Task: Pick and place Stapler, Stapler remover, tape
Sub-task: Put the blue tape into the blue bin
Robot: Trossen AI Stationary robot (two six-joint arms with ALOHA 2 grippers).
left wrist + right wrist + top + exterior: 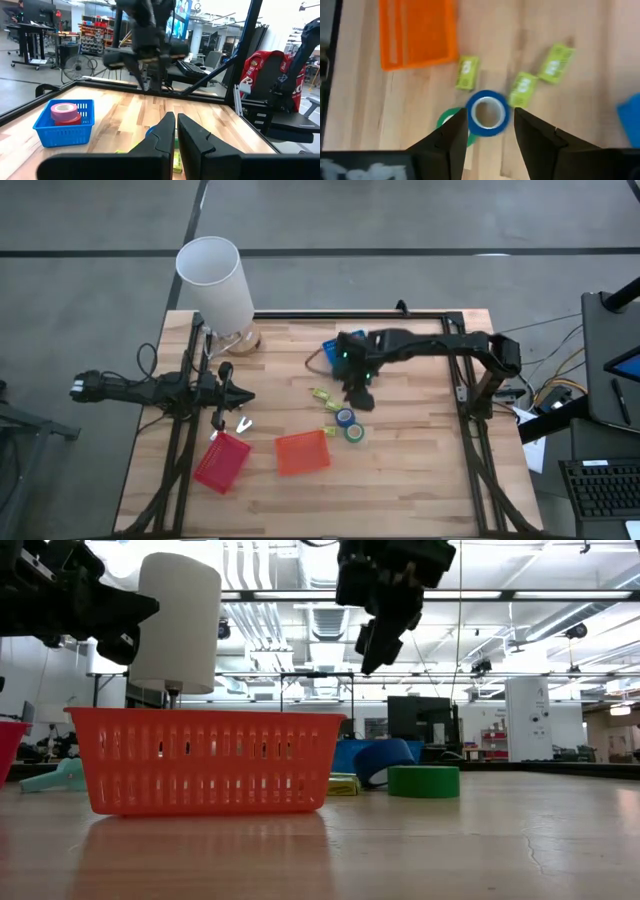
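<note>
We can read no complete text anywhere on the table. Beyond it, in the left wrist view, a red and white garment (270, 67) draped over a chair carries white lettering, only a large "R" clear to us; the small yellow-green boxes (468, 72) show blurred, unreadable print.

Even overhead light falls on the wooden table (400, 470), with soft shadows. In the low view, bright ceiling strip lights (330, 625) glare. The right wrist view is motion-blurred, smearing the blue tape roll (487, 113); the left wrist view blurs the far arm (142, 45).
</note>
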